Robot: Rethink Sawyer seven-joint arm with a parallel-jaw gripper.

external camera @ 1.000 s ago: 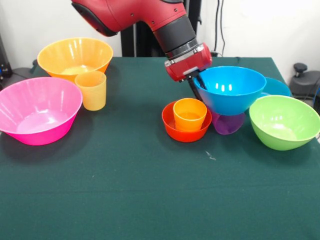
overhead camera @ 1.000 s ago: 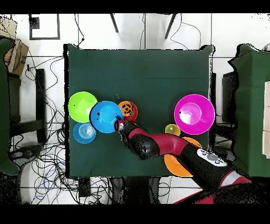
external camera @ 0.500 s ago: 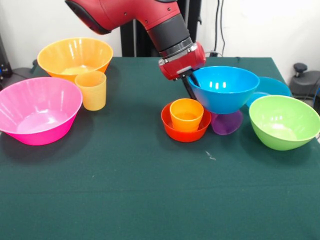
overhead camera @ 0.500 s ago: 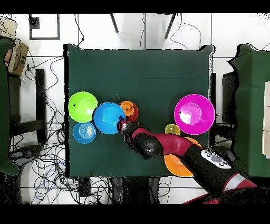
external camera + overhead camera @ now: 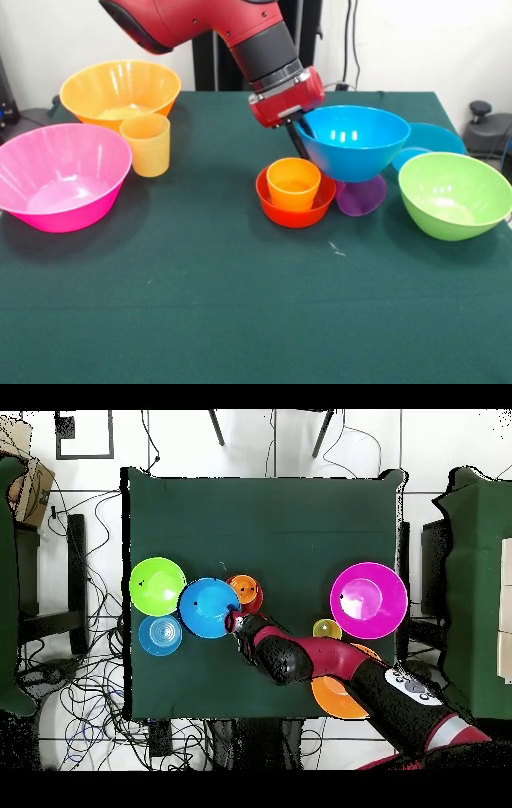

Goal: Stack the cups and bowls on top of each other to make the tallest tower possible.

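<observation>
Gripper (image 5: 298,138) clamped on glossy round medium blue bowl (image 5: 353,142), tapered orange cup (image 5: 293,183) nested in red-orange bowl (image 5: 294,210)

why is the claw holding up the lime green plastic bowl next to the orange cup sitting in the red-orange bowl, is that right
Not quite: the claw grips the rim of the medium blue round plastic bowl, not the lime green plastic bowl, which rests on the table. The front view shows this. The small orange plastic cup does sit in the red-orange bowl.

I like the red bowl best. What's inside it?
An orange cup stands upright inside the small red-orange bowl. The bowl's bottom is hidden under the cup. In the overhead view, the medium blue bowl held by the gripper covers one edge.
</observation>
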